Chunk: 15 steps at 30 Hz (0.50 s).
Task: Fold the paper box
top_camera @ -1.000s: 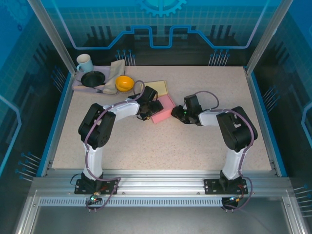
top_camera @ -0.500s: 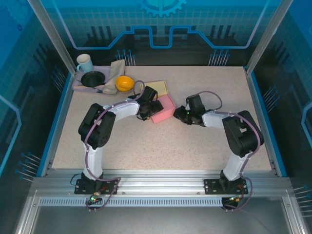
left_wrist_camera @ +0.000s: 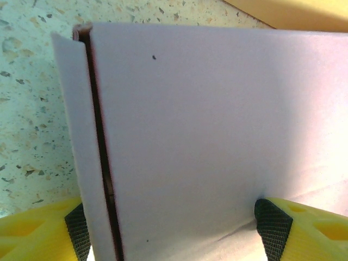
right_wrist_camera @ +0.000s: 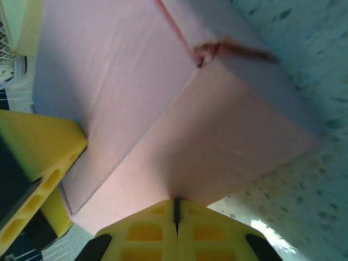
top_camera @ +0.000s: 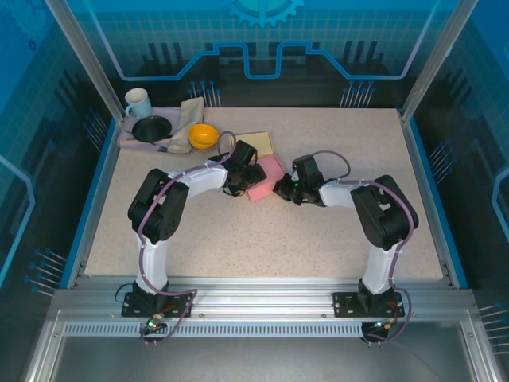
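- Right arm has swung toward the frame's centre since a second ago, and the right tool [top_camera: 278, 189] has gone from partly open to fully closed.
- Top view: both arms reach up the frame from their bases at the lower edge, with elbows bent outward and wrists converging on the middle of the worktop [top_camera: 318, 239].
- Top view: the paper box [top_camera: 269, 173], pink, lies flat at the centre. The left tool [top_camera: 246, 178] is at its left end and the right tool tip at its lower right edge.
- Top view: a pale yellow sheet [top_camera: 258, 142] lies just above the box. An orange bowl [top_camera: 203, 135], a black dish [top_camera: 151, 127] and a cup [top_camera: 137, 102] sit at the upper left.
- Left wrist view: the left tool [left_wrist_camera: 174, 231] stands wide, clamped across the paper box [left_wrist_camera: 206, 125] with a black pad [left_wrist_camera: 271, 224] against each side. A narrow flap [left_wrist_camera: 73, 141] stands apart from the main panel along a dark seam. Speckled worktop [left_wrist_camera: 32, 109] shows at left.
- Right wrist view: the right tool [right_wrist_camera: 175, 209] has its two yellow fingertips pressed together, holding nothing, with their tips touching the lower face of the paper box [right_wrist_camera: 136, 92].
- Right wrist view: a torn-looking corner [right_wrist_camera: 209, 51] of the box shows near the top, and a yellow finger [right_wrist_camera: 41, 144] of the left tool presses the box at left.
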Each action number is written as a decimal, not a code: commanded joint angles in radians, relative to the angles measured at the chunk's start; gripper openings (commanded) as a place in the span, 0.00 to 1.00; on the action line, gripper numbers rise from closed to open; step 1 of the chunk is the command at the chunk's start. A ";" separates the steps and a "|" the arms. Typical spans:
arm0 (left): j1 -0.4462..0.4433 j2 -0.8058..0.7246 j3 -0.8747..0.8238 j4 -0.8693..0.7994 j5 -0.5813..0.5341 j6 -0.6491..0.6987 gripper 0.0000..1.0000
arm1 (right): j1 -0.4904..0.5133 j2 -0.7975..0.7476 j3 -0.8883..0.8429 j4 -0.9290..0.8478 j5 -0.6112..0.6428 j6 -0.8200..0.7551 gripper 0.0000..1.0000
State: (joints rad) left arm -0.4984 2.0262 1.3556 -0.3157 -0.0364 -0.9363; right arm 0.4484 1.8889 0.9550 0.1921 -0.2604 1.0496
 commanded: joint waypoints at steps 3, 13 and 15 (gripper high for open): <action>-0.031 0.110 -0.076 -0.242 0.020 0.022 0.80 | 0.051 0.071 0.057 0.072 -0.022 0.085 0.03; -0.087 0.045 -0.134 -0.187 0.105 -0.047 0.80 | 0.081 0.082 0.067 0.140 -0.004 0.128 0.04; -0.117 0.014 -0.152 -0.180 0.110 -0.063 0.80 | 0.076 0.074 0.060 0.124 -0.021 0.130 0.04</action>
State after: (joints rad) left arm -0.5213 1.9926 1.2972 -0.2630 -0.0399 -0.9955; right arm 0.4854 1.9511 0.9890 0.2348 -0.2333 1.1637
